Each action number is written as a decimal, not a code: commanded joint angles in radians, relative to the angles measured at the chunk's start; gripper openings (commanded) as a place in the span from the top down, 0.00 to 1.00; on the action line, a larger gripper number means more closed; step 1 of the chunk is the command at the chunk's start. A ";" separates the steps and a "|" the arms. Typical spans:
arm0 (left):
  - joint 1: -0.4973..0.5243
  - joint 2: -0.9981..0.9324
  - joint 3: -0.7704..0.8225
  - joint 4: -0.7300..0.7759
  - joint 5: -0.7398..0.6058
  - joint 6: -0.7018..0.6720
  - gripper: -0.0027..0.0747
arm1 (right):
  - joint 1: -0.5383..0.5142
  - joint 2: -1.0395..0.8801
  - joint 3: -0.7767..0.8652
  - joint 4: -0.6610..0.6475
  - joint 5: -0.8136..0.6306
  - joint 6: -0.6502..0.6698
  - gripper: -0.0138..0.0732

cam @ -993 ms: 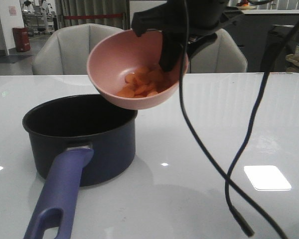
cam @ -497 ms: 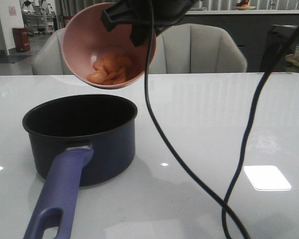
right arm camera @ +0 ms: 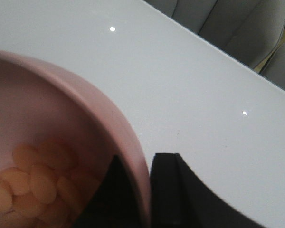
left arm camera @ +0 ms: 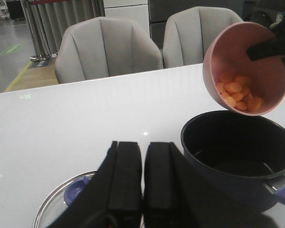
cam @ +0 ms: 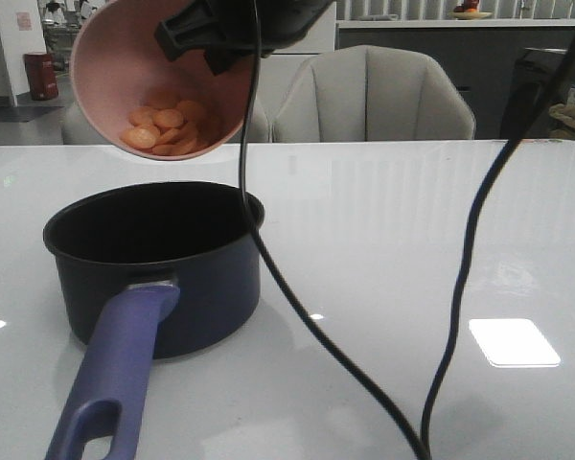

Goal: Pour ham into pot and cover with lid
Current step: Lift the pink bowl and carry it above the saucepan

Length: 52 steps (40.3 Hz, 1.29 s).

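My right gripper [cam: 216, 43] is shut on the rim of the pink bowl [cam: 120, 67], one finger inside and one outside [right arm camera: 168, 180]. The bowl hangs tilted above the far left rim of the pot [cam: 153, 264], its mouth turned toward the camera. The ham [cam: 163, 129] lies in orange slices at the bowl's low edge, still inside it. The pot [left arm camera: 237, 156] is dark navy, empty, with its purple handle [cam: 115, 374] pointing toward me. My left gripper [left arm camera: 143, 156] is shut on nothing, low beside the pot, over the lid [left arm camera: 69, 202] lying flat on the table.
Black cables [cam: 460, 287] hang from the right arm across the middle and right of the front view. Grey chairs [cam: 374, 96] stand behind the white table's far edge. A bright reflection [cam: 513, 342] lies on the table at the right.
The right gripper has carried the bowl left and upward, from beside the pot's right rim to above its left part. The bowl has tipped further and the ham is still at its lower edge.
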 commanded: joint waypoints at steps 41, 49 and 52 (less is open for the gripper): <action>-0.007 0.012 -0.027 -0.004 -0.066 -0.003 0.82 | -0.097 -0.105 0.117 0.041 -0.263 0.137 0.68; -0.007 0.012 -0.027 -0.004 -0.066 -0.003 0.82 | -0.107 -0.106 0.117 0.087 -0.278 0.137 0.68; -0.007 0.012 -0.027 -0.004 -0.066 -0.003 0.82 | -0.107 -0.106 0.117 0.113 -0.278 0.137 0.68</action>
